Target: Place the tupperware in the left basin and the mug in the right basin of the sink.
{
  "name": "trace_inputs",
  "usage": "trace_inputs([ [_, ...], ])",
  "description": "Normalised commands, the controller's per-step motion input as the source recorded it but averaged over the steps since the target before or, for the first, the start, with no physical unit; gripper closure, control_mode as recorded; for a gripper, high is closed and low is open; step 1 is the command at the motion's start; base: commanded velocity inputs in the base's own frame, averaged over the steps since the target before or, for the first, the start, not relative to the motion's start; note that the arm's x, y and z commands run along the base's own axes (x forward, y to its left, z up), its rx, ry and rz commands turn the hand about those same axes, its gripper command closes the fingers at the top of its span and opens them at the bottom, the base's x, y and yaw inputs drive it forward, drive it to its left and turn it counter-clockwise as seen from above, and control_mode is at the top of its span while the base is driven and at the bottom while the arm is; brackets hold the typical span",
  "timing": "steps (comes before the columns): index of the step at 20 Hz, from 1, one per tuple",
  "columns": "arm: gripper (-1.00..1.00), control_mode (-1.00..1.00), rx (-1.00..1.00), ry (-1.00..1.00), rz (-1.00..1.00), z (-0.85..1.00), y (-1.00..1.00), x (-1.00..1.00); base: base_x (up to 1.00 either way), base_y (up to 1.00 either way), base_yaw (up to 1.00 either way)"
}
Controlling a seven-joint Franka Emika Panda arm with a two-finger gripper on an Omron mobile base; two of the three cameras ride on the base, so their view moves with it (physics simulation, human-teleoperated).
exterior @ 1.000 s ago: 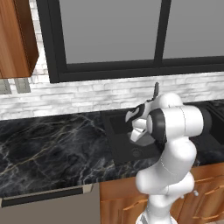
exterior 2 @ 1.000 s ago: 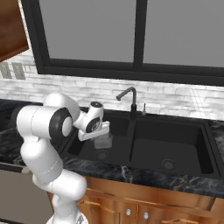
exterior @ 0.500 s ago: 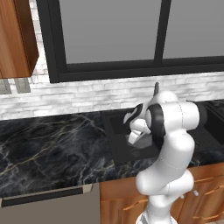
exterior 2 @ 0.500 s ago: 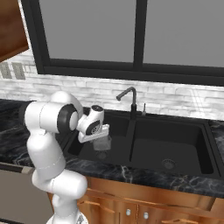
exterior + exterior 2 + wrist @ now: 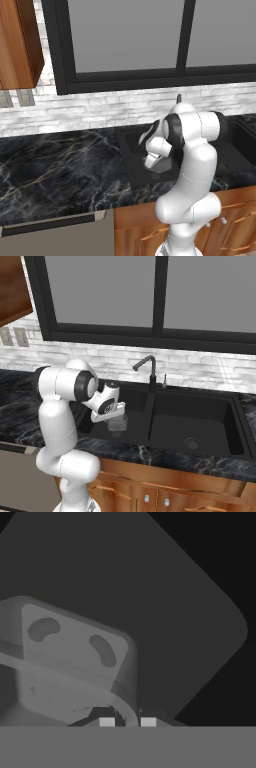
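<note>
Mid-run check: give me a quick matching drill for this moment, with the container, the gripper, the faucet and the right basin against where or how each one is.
Things:
1. tupperware
2. gripper
3. faucet
4. right basin

States:
A. black, standing behind the sink's divider
B. closed on the container's rim
C. holds nothing, round drain showing
D. held over the left basin

Pairs: 1-D, 2-B, 3-A, 4-C

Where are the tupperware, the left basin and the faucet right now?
tupperware [image 5: 75, 657]: hand view, on its translucent floor.
left basin [image 5: 132, 401]: right base view, on its bare black back wall.
faucet [image 5: 150, 368]: right base view, on the gooseneck's upright stem.
</note>
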Motion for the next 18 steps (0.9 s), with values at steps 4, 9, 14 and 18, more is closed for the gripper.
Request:
trace_inputs([
  [4, 1.0, -1.0, 0.0, 0.0, 0.0, -0.36, 0.05, 0.13, 0.0, 0.0, 0.0],
  [9, 1.0, -1.0, 0.0, 0.0, 0.0, -0.34, 0.02, 0.14, 0.0, 0.0, 0.0],
  [14, 1.0, -1.0, 0.0, 0.0, 0.0, -0.33, 0.0, 0.14, 0.0, 0.0, 0.0],
  [18, 1.0, -1.0, 0.02, 0.0, 0.0, -0.32, 0.0, 0.1, 0.0, 0.0, 0.0],
])
